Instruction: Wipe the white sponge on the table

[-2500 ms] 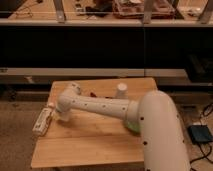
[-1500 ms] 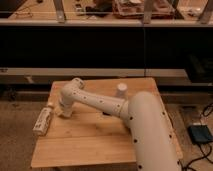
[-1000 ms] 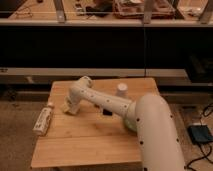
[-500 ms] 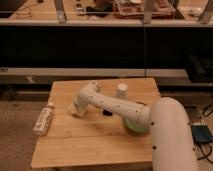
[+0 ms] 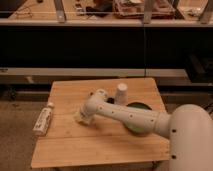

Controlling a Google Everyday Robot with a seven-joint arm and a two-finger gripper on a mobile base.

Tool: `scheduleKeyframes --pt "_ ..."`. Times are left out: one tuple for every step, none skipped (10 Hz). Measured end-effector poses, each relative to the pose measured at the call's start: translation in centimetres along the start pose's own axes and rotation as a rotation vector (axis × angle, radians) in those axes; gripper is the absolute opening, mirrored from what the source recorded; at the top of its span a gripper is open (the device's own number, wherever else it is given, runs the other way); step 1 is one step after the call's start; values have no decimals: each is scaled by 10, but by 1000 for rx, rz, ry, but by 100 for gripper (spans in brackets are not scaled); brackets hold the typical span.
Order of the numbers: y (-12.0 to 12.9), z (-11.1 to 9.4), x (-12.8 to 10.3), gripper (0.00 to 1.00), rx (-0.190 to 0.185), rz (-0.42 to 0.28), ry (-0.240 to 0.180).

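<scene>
The table point(image 5: 70, 147) has a light plank-grained wooden top and fills the middle of the camera view. My white arm reaches from the lower right across it to the left. My gripper point(image 5: 83, 116) is at the arm's end, low over the left-centre of the table top. A small pale block, the white sponge point(image 5: 78, 118), shows at the gripper's tip, against the wood. Most of the sponge is hidden by the gripper.
A long narrow white bottle point(image 5: 43, 120) lies at the table's left edge. An upturned white cup point(image 5: 121, 94) stands at the back centre. A dark green dish point(image 5: 140, 108) sits right of centre, partly under my arm. Dark shelving stands behind the table.
My gripper has slid from near the bottle at the left edge rightward toward the table's centre, with the pale sponge at its tip. The bottle and cup have not moved.
</scene>
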Motion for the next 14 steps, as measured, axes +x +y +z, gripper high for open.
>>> scheduleKeyframes --pt "-9 -9 -8 43 4 -16 -2" --pt "-14 -19 -9 43 6 -26 11" --pt "-19 -26 -8 43 8 -36 20" --pt "-27 -36 -5 43 12 -55 33" --pt "-34 -43 -3 43 15 -71 42" --pt "-39 -46 -1 43 16 -81 47" --pt "-47 -50 2 43 19 -101 53" --pt "-56 -49 4 43 23 -120 53" --pt "-65 -47 7 43 27 -138 53" --pt "-78 -43 14 43 39 -159 57" --pt "-88 -39 20 43 48 -176 60" --pt "-97 -35 27 43 56 -194 63" --pt "-103 -30 34 43 64 -202 65" --pt "-106 -24 39 43 70 -211 63"
